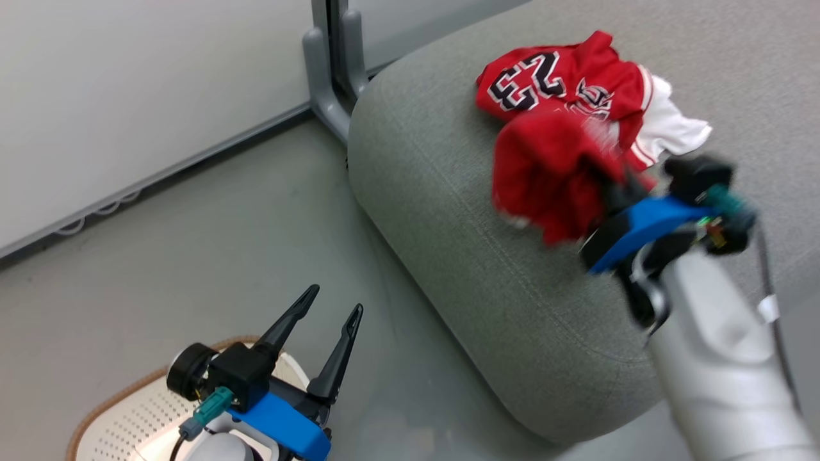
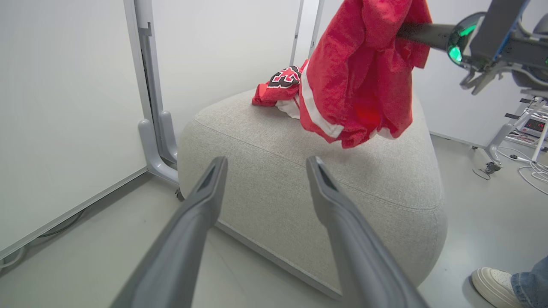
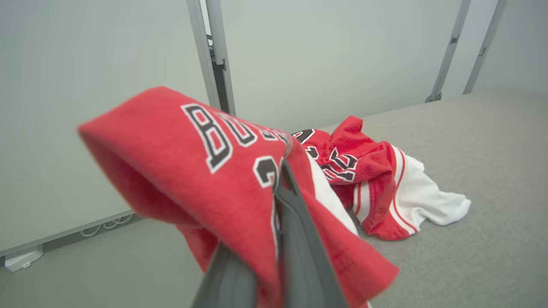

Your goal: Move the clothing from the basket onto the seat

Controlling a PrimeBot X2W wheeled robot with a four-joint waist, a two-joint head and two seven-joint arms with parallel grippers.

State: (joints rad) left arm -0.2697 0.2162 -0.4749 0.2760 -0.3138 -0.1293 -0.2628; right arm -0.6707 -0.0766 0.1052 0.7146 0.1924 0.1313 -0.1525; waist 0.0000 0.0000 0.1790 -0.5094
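Note:
A red garment hangs above the grey seat, pinched in my right gripper, which is shut on it. In the right wrist view the same red garment drapes over my dark fingers; from the left wrist it shows as a hanging red garment. A second red piece numbered 23 lies crumpled on the seat top with white fabric beside it. My left gripper is open and holds nothing, hovering over the cream basket at the lower left.
A grey metal frame post and a white wall panel stand behind the seat. Grey floor lies between basket and seat. A person's shoe and wheeled equipment with cables are off to one side of the seat.

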